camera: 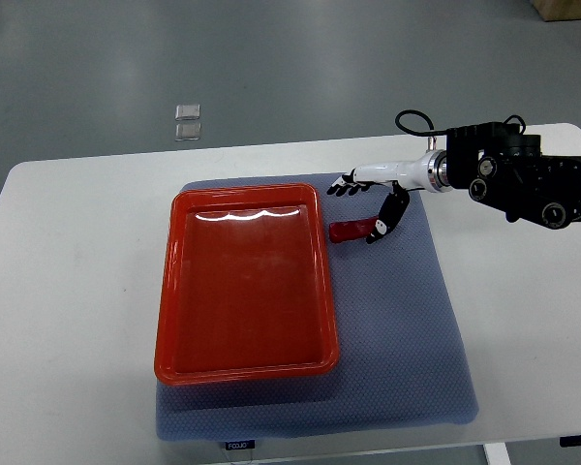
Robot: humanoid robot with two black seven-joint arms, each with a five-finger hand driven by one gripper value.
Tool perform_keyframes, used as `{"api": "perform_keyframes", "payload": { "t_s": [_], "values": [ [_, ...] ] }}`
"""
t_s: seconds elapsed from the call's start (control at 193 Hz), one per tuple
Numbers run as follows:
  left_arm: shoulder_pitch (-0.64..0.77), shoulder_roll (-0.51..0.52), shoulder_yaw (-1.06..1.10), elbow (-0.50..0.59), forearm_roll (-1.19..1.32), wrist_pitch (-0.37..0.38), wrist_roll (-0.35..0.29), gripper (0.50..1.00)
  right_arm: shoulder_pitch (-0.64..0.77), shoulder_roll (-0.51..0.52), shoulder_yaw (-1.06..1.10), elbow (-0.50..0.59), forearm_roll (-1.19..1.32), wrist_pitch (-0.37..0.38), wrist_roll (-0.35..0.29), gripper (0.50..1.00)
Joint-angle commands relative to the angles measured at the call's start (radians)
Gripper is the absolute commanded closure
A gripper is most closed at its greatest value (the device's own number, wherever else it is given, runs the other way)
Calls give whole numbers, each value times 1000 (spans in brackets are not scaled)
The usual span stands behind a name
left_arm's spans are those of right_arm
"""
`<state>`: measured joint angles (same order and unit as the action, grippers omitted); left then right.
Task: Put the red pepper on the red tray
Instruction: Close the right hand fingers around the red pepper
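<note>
1. My right hand (368, 199) reaches in from the right, fingers spread and loose, holding nothing, thumb hanging down right at the red pepper (351, 232).
2. The pepper lies on the blue mat (407, 329), just beside the red tray's (244, 281) right rim near its far corner.
3. The tray's raised rim stands between pepper and tray floor.
4. Tray holds nothing.
5. Mat sits on the white table (77, 291).

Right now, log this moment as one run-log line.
right hand: open, over small red pepper on blue mat | grasp: not yet | shiny red plastic tray: without pepper
</note>
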<state>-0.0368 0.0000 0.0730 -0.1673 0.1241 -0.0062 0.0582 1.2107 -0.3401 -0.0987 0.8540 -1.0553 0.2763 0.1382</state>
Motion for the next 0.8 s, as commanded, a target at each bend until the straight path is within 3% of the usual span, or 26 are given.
{"api": "perform_keyframes", "payload": {
  "t_s": [0.0, 0.233, 0.571, 0.69, 0.794],
  "values": [
    [0, 0, -1, 0, 0, 0, 0, 500, -14, 13, -16, -6, -2, -25, 0, 583],
    [0, 0, -1, 0, 0, 0, 0, 500, -53, 36, -56, -36, -22, -94, 0, 599],
    [6, 0, -1, 0, 0, 0, 0, 500, -69, 66, -70, -66, -25, -135, 0, 673],
    [8, 0, -1, 0, 0, 0, 0, 500, -71, 69, -78, -72, -25, -143, -2, 720],
    [8, 0, -1, 0, 0, 0, 0, 500, -71, 69, -84, -73, -25, -152, -2, 811]
  ]
}}
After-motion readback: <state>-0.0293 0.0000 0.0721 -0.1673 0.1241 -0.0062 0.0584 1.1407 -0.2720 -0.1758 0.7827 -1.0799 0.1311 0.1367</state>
